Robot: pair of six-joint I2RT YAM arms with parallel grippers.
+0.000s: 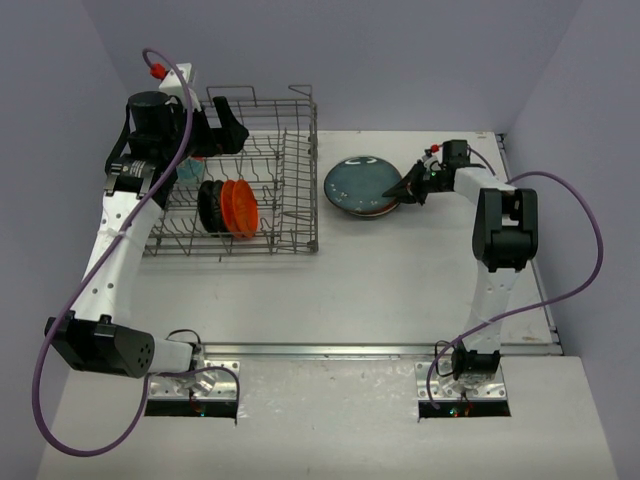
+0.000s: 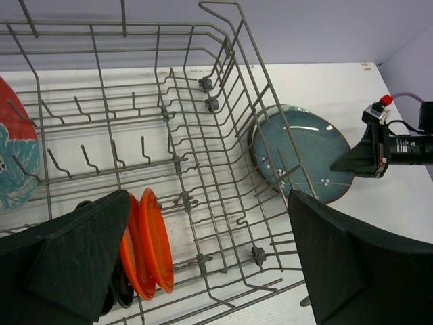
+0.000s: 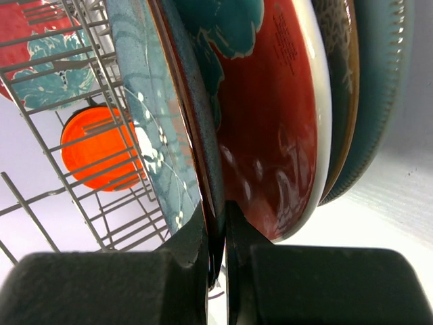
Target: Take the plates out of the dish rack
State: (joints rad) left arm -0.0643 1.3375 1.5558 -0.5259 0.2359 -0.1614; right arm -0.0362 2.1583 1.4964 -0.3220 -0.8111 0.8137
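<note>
The dish rack [image 1: 295,175] stands at the left. Black plates [image 1: 210,206] and orange plates [image 1: 240,207] stand upright in it. A red floral plate [image 2: 13,162] stands at its far left, mostly hidden. My left gripper [image 1: 232,125] hangs open and empty over the rack's back; in the left wrist view [image 2: 206,203] it is above the orange plates [image 2: 145,244]. My right gripper [image 1: 408,187] is shut on the rim of the teal speckled plate [image 1: 360,185], which tops a stack right of the rack. The right wrist view [image 3: 218,217] shows a red plate [image 3: 270,101] under it.
Two more dark plates [image 3: 365,81] lie lower in the stack. The rack's right wall [image 2: 230,135] stands between the stack and the plates inside. Raised wire handles [image 1: 290,95] rise at the rack's back. Purple walls close in on three sides.
</note>
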